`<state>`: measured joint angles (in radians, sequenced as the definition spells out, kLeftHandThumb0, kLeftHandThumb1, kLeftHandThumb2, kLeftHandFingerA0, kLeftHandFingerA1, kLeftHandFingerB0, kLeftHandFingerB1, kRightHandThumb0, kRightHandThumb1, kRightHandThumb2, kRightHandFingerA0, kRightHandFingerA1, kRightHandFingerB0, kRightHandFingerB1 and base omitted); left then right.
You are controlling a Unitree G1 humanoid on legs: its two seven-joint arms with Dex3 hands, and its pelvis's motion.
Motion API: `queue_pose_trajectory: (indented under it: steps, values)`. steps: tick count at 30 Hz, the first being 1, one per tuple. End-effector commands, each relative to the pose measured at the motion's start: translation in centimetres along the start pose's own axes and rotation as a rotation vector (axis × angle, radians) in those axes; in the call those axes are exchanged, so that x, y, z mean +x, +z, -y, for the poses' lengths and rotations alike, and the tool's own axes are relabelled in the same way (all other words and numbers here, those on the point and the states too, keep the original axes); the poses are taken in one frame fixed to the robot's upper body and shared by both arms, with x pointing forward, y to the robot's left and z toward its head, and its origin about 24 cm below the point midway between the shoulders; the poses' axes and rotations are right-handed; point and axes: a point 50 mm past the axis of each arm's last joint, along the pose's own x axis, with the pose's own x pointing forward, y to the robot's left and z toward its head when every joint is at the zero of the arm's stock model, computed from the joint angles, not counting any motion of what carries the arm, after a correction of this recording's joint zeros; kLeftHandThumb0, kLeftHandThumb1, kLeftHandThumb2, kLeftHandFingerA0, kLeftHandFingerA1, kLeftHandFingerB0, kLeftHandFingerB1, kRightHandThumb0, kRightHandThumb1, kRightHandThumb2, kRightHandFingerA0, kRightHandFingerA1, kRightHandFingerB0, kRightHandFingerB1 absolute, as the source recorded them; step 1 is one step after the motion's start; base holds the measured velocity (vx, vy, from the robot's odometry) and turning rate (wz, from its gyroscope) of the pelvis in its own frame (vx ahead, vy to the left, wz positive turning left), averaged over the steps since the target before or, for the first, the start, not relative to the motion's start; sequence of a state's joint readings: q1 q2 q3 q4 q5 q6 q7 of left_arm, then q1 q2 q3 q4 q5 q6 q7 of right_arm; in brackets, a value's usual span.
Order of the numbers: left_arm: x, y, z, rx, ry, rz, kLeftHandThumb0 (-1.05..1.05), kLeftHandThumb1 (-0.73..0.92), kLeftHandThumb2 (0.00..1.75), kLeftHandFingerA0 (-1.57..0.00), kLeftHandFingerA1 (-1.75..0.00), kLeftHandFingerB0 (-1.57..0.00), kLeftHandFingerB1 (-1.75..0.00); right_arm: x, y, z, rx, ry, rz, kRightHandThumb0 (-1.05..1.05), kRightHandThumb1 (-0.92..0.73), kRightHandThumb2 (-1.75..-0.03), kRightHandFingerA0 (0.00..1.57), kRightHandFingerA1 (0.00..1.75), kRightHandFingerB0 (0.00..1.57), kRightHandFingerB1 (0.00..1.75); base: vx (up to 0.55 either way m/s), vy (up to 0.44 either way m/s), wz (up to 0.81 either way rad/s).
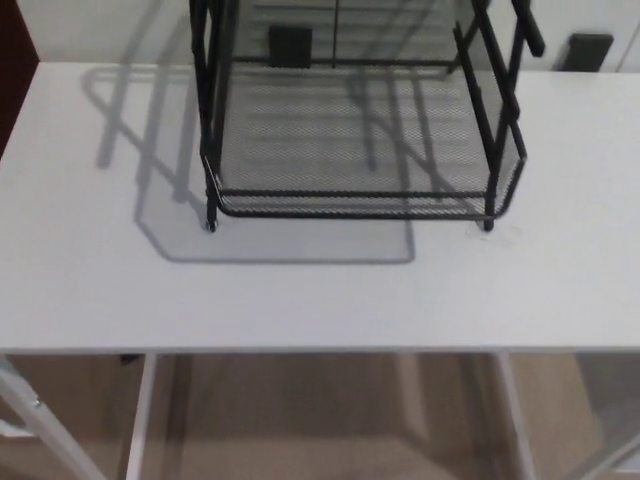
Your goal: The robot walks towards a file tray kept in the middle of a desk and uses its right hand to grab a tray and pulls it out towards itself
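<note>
A black wire-mesh file tray rack (360, 130) stands on the white desk (300, 290), toward the back middle. Its bottom tray's front rail (350, 205) faces me, and its upper tiers run off the top of the picture. Black uprights frame it on both sides, and its shadow falls to the left on the desk. Neither of my hands shows in the head view.
Two dark handles sit on the white cabinet doors behind the desk. The desk's front edge (320, 352) crosses the lower picture, with white legs (140, 420) and beige floor (320, 440) below. A dark red panel (12, 70) is at far left.
</note>
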<state>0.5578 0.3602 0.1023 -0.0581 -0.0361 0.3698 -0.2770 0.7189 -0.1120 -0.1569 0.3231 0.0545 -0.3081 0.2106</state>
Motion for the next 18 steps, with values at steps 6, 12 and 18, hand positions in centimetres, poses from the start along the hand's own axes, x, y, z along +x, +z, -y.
queue_pose_trajectory:
  steps: [6, 12, 18]
  values:
    - [0.11, -0.34, -0.05, 0.032, 0.021, 0.019, -0.33, 0.62, 0.58, -0.57, -0.54, -0.3, -0.33, -0.28, 0.04, 0.15, 0.014, -0.002, 0.014, -0.35, -0.36, -0.76, 0.69, 0.65, 0.57, 0.57, 0.05, -0.125, 0.03]
    - [-0.04, -0.26, 0.07, 0.048, -0.001, 0.031, -0.35, 0.62, 0.59, -0.54, -0.55, -0.31, -0.33, -0.34, 0.17, 0.03, 0.01, -0.002, 0.012, -0.33, -0.47, -0.53, 0.73, 0.49, 0.67, 0.44, 0.03, -0.169, -0.08]
    - [-0.04, -0.3, 0.11, 0.045, -0.022, 0.054, -0.35, 0.62, 0.59, -0.53, -0.53, -0.32, -0.34, -0.13, -0.24, 0.19, 0.018, -0.004, 0.006, -0.32, -0.48, -0.53, 0.73, 0.49, 0.66, 0.45, -0.02, 0.013, -0.02]
